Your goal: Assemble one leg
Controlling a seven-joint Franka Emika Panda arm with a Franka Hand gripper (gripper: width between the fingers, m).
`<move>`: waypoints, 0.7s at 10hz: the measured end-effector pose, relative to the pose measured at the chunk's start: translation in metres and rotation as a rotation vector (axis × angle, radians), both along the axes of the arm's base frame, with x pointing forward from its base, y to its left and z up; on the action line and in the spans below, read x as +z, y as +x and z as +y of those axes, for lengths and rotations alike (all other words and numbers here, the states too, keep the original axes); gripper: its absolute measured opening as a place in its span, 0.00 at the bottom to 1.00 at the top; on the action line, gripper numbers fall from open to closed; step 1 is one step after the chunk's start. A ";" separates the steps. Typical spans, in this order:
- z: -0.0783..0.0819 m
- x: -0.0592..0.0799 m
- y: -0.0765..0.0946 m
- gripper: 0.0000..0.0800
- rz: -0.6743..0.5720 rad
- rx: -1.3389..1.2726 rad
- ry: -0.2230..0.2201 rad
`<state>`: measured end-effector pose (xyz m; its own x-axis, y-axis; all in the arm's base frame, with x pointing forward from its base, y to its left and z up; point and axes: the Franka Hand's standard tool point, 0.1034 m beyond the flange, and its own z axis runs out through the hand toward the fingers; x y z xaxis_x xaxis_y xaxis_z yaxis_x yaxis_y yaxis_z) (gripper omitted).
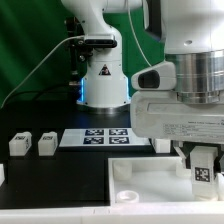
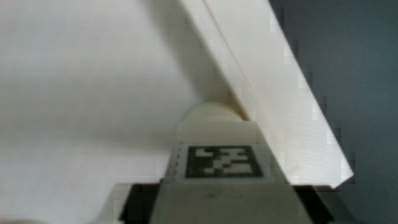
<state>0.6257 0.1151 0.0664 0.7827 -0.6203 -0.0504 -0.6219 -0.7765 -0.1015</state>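
Note:
My gripper (image 1: pixel 203 165) is shut on a leg (image 1: pixel 203 172), a small white block with a black-and-white tag, at the exterior view's right. It holds the leg upright just over the large flat white square piece (image 1: pixel 160 185), near that piece's right edge. In the wrist view the leg (image 2: pixel 221 155) sits between my black fingers (image 2: pixel 143 203), gripper (image 2: pixel 222 203), its far end close to the square piece's raised edge (image 2: pixel 267 80). I cannot tell if it touches. Two more legs (image 1: pixel 20 143) (image 1: pixel 47 143) lie at the exterior view's left.
The marker board (image 1: pixel 100 137) lies in front of the robot base (image 1: pixel 103 85). A round corner socket (image 1: pixel 127 195) shows on the square piece. Another small white part (image 1: pixel 163 145) lies right of the marker board. Dark table (image 2: pixel 356 70) shows beyond the piece's edge.

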 end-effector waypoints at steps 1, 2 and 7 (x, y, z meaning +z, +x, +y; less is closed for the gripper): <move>0.001 -0.001 0.000 0.36 0.008 -0.082 0.006; 0.001 -0.001 0.002 0.36 0.028 -0.292 0.020; 0.009 -0.004 0.003 0.36 0.041 -1.038 0.172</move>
